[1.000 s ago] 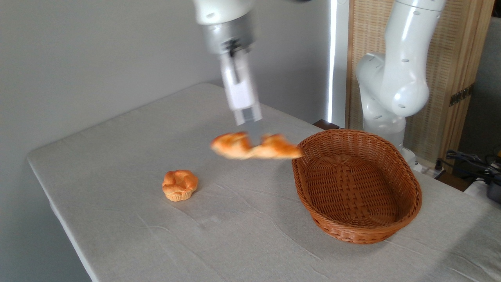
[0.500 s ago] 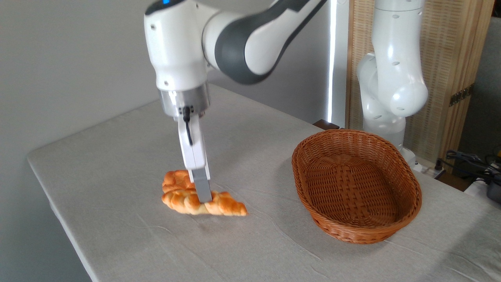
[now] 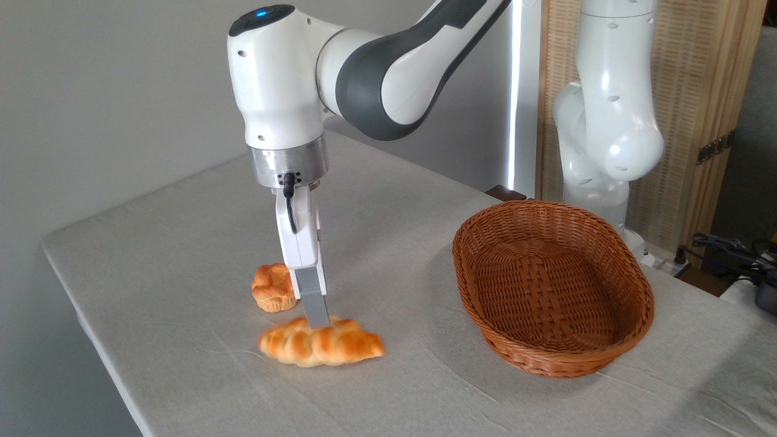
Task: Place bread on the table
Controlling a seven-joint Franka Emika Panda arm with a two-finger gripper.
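The bread, a long braided loaf with glossy ridges, lies flat on the grey tabletop toward its near left edge, just in front of a small round bun and well apart from the wicker basket nearer the right side. The end effector stands upright with its fingertips at the loaf's middle twist, and its fingers are parted and still opening. Judging by its look, the loaf is probably light and fairly stiff, its sheen perhaps slippery, so the waist between two twists seems the safest hold.
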